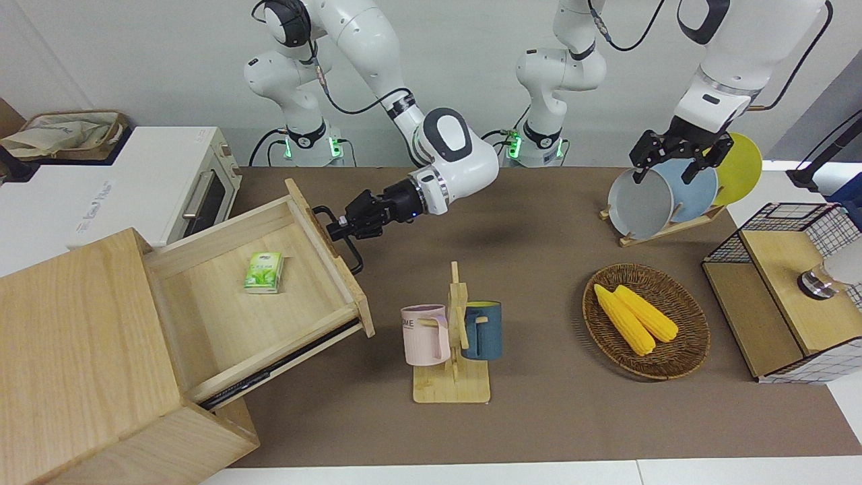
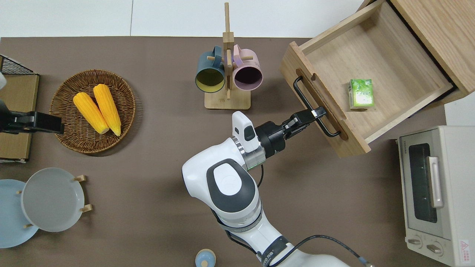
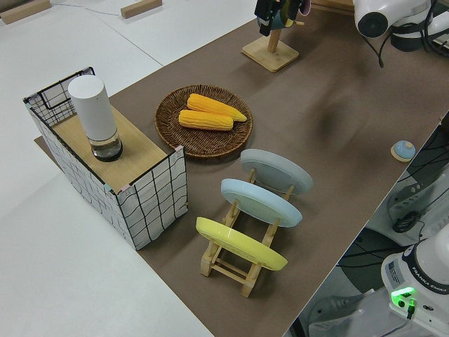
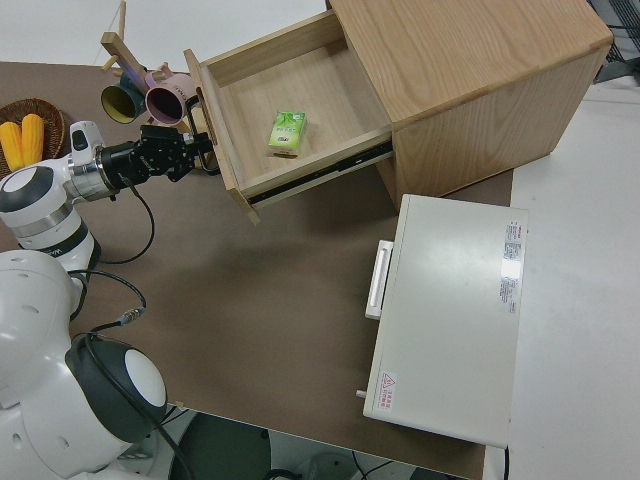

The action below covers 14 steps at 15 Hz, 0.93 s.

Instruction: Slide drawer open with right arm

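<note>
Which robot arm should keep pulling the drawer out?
The right one. The right gripper is at the drawer's black handle, fingers around the bar. The left arm is parked at the other end of the table.

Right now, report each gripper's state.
Right gripper: shut on the black metal bar handle of the pulled-out light-wood drawer.
Left gripper: parked, open, holding nothing.

— Where was the carton (image 2: 360,93)?
— In the pulled-out drawer (image 2: 389,48), at three o'clock from the mug rack (image 2: 227,97) (overhead view).
— The basket (image 2: 66,137)?
— At nine o'clock.
</note>
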Each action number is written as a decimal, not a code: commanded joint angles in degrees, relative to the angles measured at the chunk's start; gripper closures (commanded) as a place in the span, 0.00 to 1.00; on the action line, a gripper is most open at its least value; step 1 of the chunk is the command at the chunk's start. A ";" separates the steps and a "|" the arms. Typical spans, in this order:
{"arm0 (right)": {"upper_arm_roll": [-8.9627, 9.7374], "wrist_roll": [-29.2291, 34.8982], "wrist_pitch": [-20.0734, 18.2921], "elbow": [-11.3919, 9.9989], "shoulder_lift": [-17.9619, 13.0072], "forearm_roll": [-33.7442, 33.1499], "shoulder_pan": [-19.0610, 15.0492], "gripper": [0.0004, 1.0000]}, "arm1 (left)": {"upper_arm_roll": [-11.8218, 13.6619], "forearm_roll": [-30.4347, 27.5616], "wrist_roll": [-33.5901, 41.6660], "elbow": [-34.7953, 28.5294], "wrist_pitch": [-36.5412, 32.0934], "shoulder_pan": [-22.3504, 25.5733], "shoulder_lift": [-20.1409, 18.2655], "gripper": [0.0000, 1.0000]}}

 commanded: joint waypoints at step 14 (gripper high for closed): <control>-0.46 -2.18 -3.20 2.37 1.13 -3.45 1.62 0.40 | 0.93 0.87 0.36 1.12 0.05 -0.99 0.69 0.00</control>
